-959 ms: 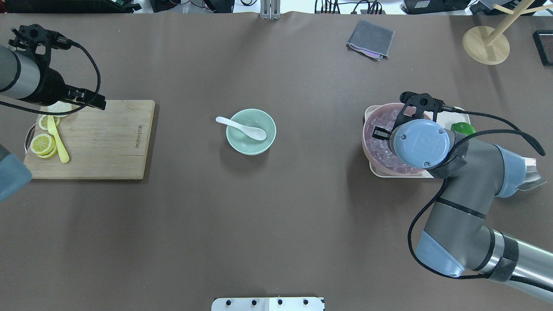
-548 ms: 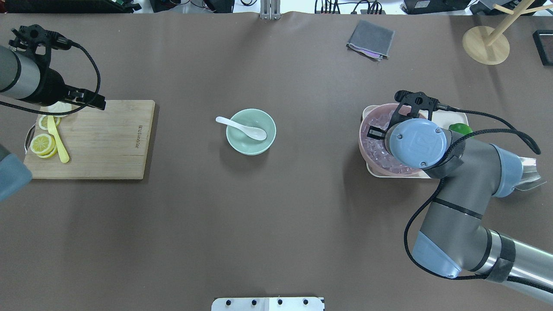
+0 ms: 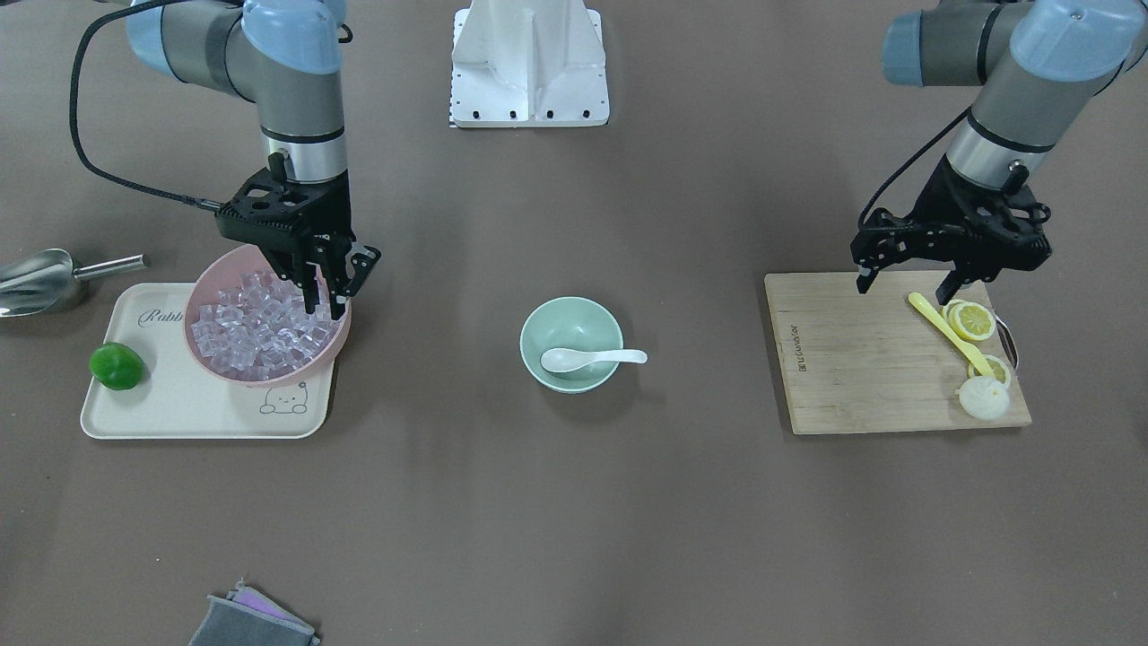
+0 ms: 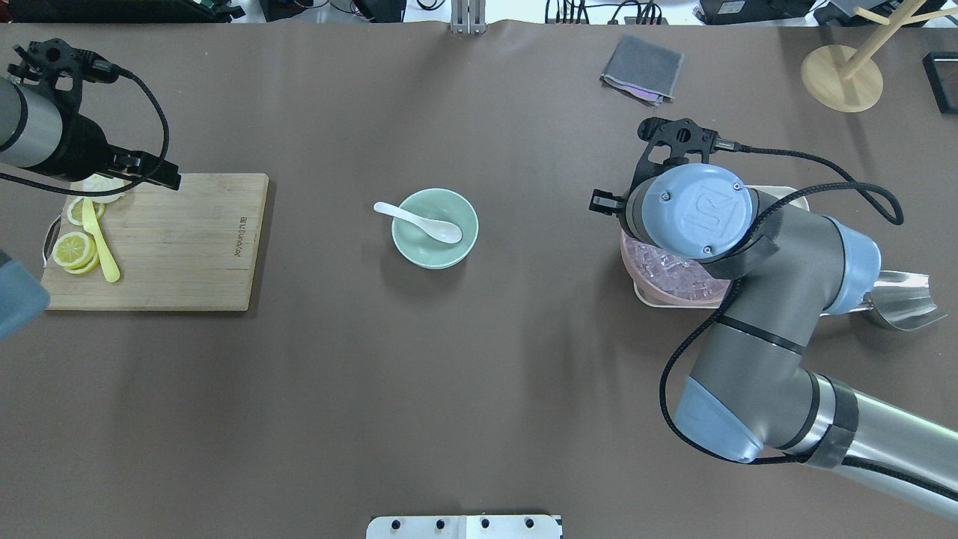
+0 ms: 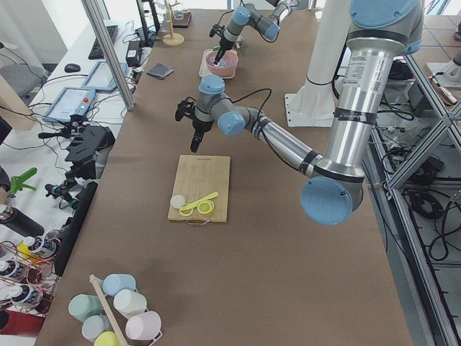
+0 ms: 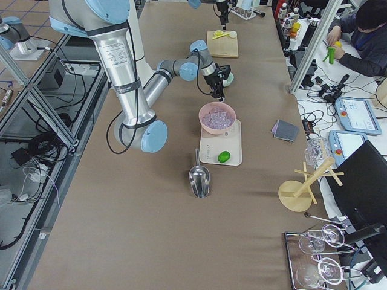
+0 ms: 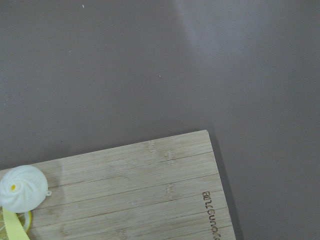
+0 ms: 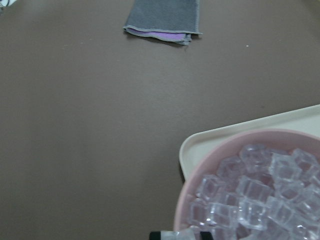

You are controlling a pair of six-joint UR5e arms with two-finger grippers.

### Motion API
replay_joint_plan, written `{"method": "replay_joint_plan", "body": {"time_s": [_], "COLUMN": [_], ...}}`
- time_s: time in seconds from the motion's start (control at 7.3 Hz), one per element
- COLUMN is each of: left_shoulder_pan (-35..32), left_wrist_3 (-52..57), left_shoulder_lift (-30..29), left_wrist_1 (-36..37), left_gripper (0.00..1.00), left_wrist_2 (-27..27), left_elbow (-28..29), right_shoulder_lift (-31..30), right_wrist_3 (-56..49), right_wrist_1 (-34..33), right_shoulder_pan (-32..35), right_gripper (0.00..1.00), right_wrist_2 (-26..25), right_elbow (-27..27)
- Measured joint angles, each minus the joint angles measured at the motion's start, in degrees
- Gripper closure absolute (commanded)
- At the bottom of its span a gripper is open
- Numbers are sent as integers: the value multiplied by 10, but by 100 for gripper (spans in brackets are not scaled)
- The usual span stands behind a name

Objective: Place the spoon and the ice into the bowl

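The white spoon [image 4: 419,221] lies in the mint-green bowl [image 4: 430,253] at the table's middle, scoop inside and handle over the rim; they also show in the front-facing view, spoon [image 3: 587,359] and bowl [image 3: 569,323]. Many clear ice cubes [image 3: 256,332] fill the pink bowl [image 3: 269,380]. My right gripper [image 3: 327,294] hangs over that bowl's rim on the green-bowl side. In the right wrist view its fingertips [image 8: 155,234] hold a pale ice cube between them. My left gripper [image 3: 901,287] is open and empty above the cutting board's far edge.
The pink bowl stands on a cream tray [image 3: 179,413] with a lime [image 3: 117,366]; a metal scoop [image 3: 40,274] lies beside it. The wooden cutting board [image 3: 861,377] carries lemon slices [image 3: 973,320] and a yellow knife [image 3: 942,327]. A grey cloth [image 4: 642,69] and a wooden stand [image 4: 842,78] sit at the far side.
My right arm has moved from over the middle of the pink bowl toward its far edge on the green-bowl side, with the wrist rising. The left arm has barely moved.
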Motion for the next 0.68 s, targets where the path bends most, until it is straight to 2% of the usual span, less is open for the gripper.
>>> {"method": "replay_joint_plan", "body": {"time_s": [0.14, 0.41, 0.68], "left_shoulder_pan": [-17, -76, -143], "left_wrist_3": [27, 133, 253], "left_shoulder_lift": [3, 16, 28], "left_wrist_1": [2, 4, 5], "left_gripper": [1, 1, 1], "left_wrist_2": [-17, -63, -101], "left_elbow": [5, 35, 77], "right_shoulder_lift": [31, 105, 151], "right_wrist_3": [-2, -2, 0], "right_wrist_1": [1, 2, 32], "right_shoulder_pan": [-4, -28, -66], "right_gripper": [100, 100, 100], "right_wrist_2": [1, -12, -60], "right_elbow": [-12, -70, -124]}}
